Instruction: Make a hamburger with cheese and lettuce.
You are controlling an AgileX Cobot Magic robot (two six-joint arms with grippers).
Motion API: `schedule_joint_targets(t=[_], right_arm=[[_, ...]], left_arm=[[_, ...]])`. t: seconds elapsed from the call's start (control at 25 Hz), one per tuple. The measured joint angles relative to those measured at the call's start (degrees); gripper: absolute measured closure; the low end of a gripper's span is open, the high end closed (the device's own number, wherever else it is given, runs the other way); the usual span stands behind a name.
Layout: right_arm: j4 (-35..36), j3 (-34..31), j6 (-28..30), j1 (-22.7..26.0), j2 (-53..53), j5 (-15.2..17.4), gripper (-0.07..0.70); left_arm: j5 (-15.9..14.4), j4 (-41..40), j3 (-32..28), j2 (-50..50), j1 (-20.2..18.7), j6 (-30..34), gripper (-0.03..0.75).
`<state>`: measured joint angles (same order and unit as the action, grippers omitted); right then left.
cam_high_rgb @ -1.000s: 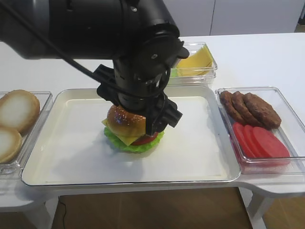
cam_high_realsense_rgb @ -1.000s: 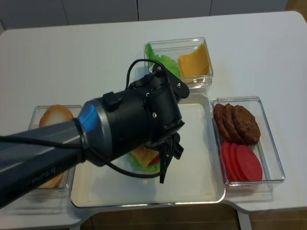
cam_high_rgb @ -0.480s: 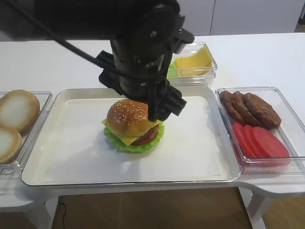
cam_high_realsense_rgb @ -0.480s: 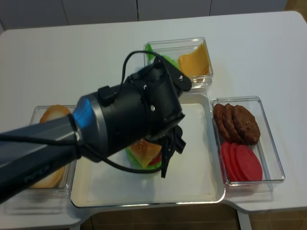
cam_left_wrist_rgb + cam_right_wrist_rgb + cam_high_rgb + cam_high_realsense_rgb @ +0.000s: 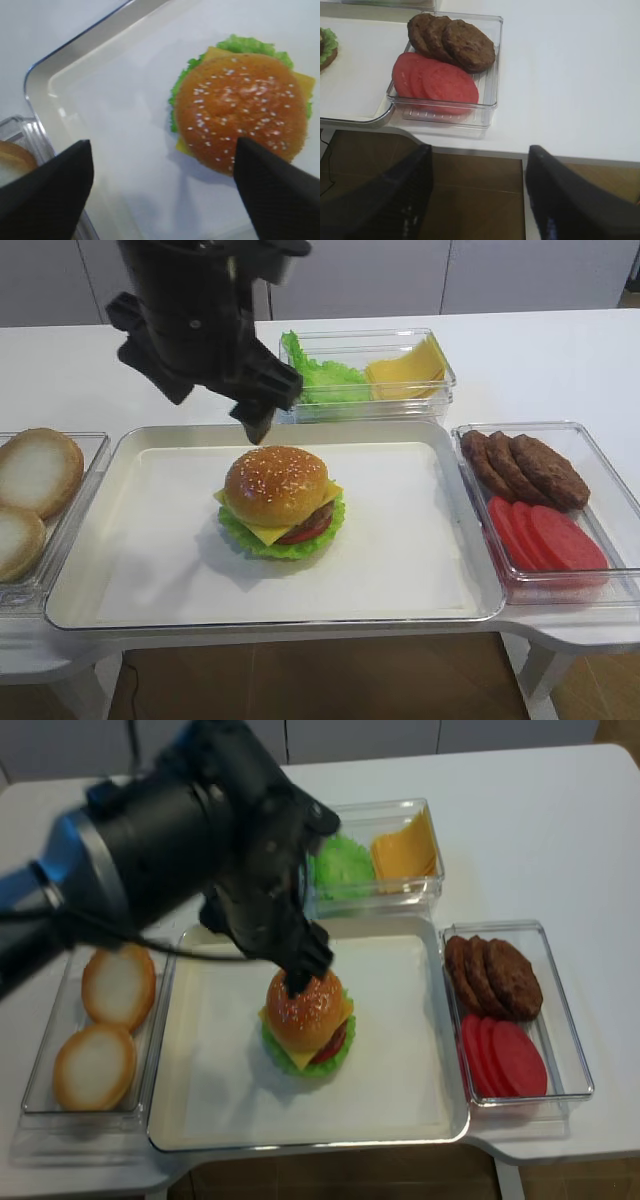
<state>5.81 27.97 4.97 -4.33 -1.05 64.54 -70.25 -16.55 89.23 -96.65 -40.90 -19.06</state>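
The hamburger (image 5: 278, 502) stands whole in the middle of the white tray (image 5: 420, 570), topped by a sesame-seeded bun. A yellow corner of the cheese (image 5: 264, 533) juts out above the patty. The frilly lettuce (image 5: 282, 549) rings the base. My left gripper (image 5: 215, 405) hangs above and behind the burger, open and holding nothing. From the left wrist the hamburger (image 5: 242, 110) lies ahead of the right finger, with the cheese (image 5: 304, 80) and lettuce (image 5: 245, 44) showing round it. My right gripper (image 5: 479, 160) is open and empty, held high beyond the table's front edge.
Pale bun halves (image 5: 35, 470) lie in a clear box at the left. A box at the right holds brown patties (image 5: 525, 465) and tomato slices (image 5: 545, 535). Behind the tray, another box holds spare lettuce leaves (image 5: 320, 380) and cheese slices (image 5: 405, 368).
My left gripper has lifted off the hamburger and pulled up and back to the left. The sesame bun top stays on the stack. The burger is now fully uncovered.
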Motion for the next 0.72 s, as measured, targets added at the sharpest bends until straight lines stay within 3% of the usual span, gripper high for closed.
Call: schedule_joint_targets(t=[0.48, 0.72], right_arm=[[0.0, 0.0, 0.0, 0.0, 0.0, 0.0, 0.185], [0.0, 0.0, 0.0, 0.0, 0.0, 0.0, 0.185]], left_arm=[[-0.68, 5.21, 0.04, 6.62, 23.2, 5.73, 0.091], [-1.0, 13.95, 0.04, 7.38, 36.07, 13.27, 0.092]])
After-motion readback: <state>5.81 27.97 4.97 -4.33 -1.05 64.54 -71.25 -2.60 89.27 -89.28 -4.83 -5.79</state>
